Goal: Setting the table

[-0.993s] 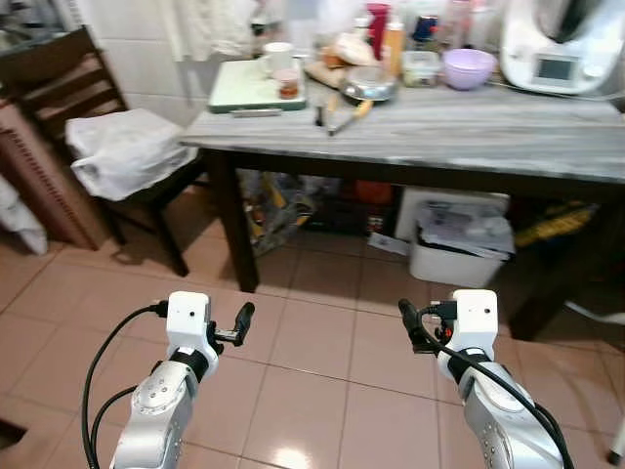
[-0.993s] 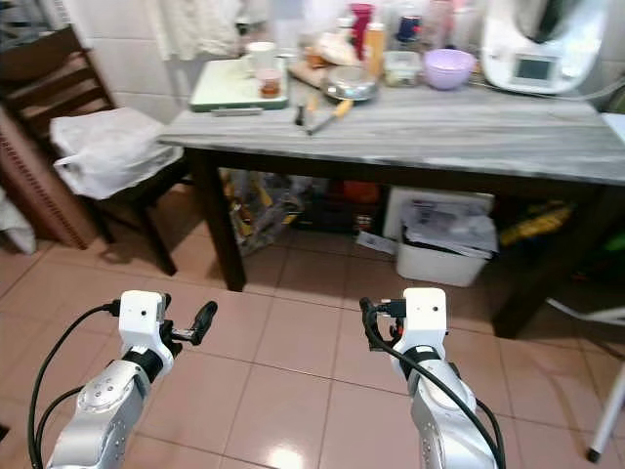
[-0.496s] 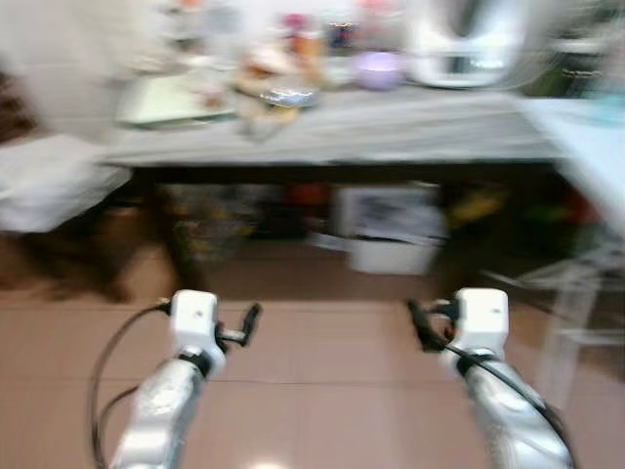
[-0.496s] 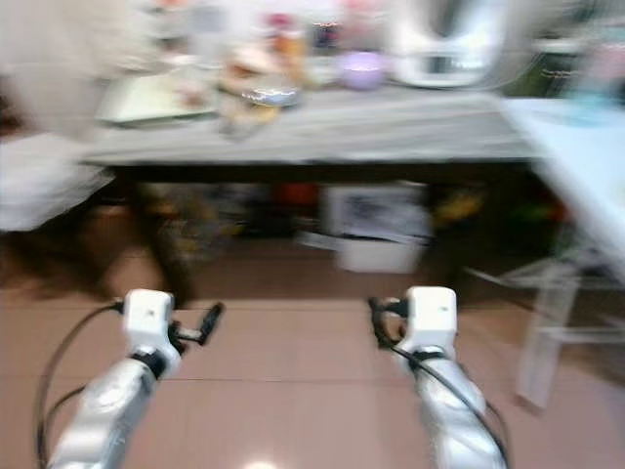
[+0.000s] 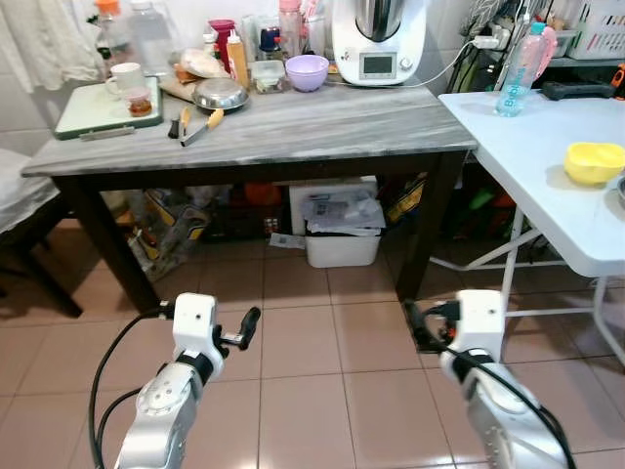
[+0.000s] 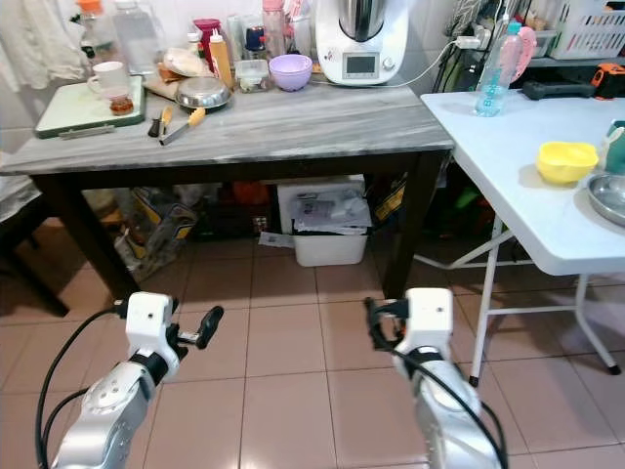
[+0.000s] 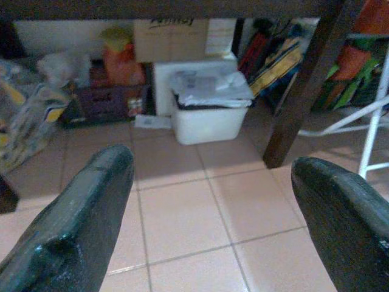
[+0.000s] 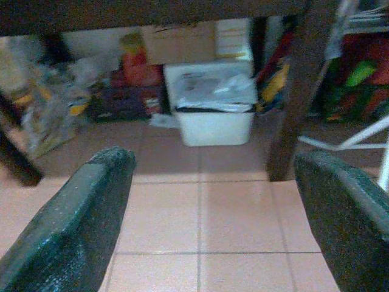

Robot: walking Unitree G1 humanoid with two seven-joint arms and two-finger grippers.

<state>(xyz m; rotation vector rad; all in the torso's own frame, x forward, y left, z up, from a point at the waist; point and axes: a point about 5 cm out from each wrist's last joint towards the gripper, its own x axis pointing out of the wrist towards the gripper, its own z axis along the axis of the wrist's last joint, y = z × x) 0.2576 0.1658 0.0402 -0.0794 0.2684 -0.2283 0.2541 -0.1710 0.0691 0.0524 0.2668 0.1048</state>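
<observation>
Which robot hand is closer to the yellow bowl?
Right. The right gripper hangs at about table height over the floor, just left of the yellow bowl on the white table; the left gripper is farther off.

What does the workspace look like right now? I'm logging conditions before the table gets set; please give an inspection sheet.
Surface: grey marble-look table; white folding table beside it.
Job's things: yellow plastic bowl and round steel dish on the white table.
Clutter: purple bowl, green cutting board, white kitchen appliance on the grey table.
Hands: left hand and right hand open, empty, over the floor.
Cables: black cable along the left arm.
Surroundings: white bin under the grey table; pink tiled floor.
</observation>
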